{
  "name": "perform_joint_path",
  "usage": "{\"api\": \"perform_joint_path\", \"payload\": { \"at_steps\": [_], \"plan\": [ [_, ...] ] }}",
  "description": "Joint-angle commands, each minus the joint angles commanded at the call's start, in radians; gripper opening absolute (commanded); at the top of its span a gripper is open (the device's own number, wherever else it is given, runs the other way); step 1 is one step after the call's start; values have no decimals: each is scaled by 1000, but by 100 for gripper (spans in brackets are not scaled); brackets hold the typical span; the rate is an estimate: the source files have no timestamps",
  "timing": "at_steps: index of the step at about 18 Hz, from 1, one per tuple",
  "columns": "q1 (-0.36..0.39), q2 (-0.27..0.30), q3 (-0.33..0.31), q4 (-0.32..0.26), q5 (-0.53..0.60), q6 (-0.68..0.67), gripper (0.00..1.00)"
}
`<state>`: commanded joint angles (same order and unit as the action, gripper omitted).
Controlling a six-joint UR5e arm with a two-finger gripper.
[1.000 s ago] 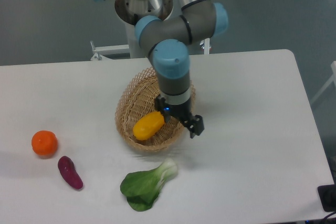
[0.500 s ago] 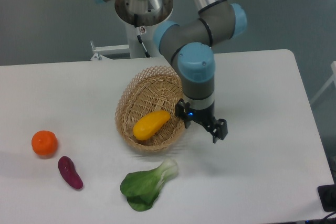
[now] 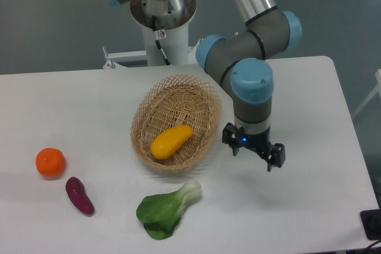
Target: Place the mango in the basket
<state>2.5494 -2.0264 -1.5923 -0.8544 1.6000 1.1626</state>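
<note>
**Mango lying in the basket, claw apart from it**

The mango [image 3: 171,140] is seen lying inside the basket [image 3: 156,96], toward the front of the woven floor, tilted with its higher end pointing to the right. No part of it is touched by the claw [image 3: 253,154], which is held above the white counter [image 3: 309,117] just to the right of the basket's rim. The claw's fingers are spread apart and nothing is gripped between them; a small blue light is shown at its base. On the left side of the counter an orange citrus fruit [image 3: 50,162] is placed, with a purple sweet potato [image 3: 79,195] just below it. A green bok choy [image 3: 167,208] is laid in front of the basket, its pale stem near the rim.
</note>
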Motion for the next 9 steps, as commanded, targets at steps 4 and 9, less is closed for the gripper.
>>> {"api": "perform_joint_path", "payload": {
  "at_steps": [4,9],
  "plan": [
    [29,-12,23,-6,-5,37,100],
    [35,-41,104,-130,-3,57,100]
  ]
}}
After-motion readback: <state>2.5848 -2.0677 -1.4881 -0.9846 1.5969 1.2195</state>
